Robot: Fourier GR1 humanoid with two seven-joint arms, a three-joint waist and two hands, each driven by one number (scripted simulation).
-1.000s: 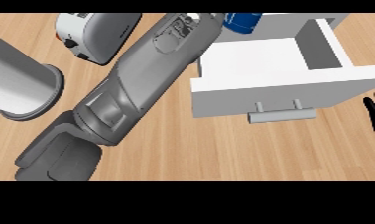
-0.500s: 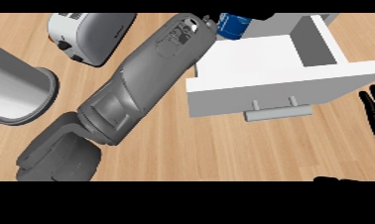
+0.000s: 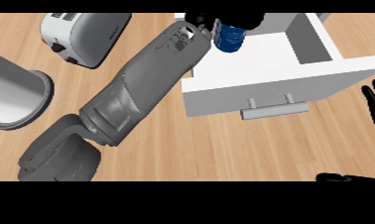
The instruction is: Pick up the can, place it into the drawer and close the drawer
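Your left hand (image 3: 219,20) curls round the small blue metal can (image 3: 229,39), hanging just below it over the open white drawer (image 3: 322,72). Likely light, rigid, slick-sided; keep hold around its upper wall.

Counter (image 3: 219,143) looks like matt light wood with fine grain, drawer (image 3: 264,82) smooth matt white (handle grey), toaster (image 3: 84,37) brushed metal, can (image 3: 229,39) glossy blue.
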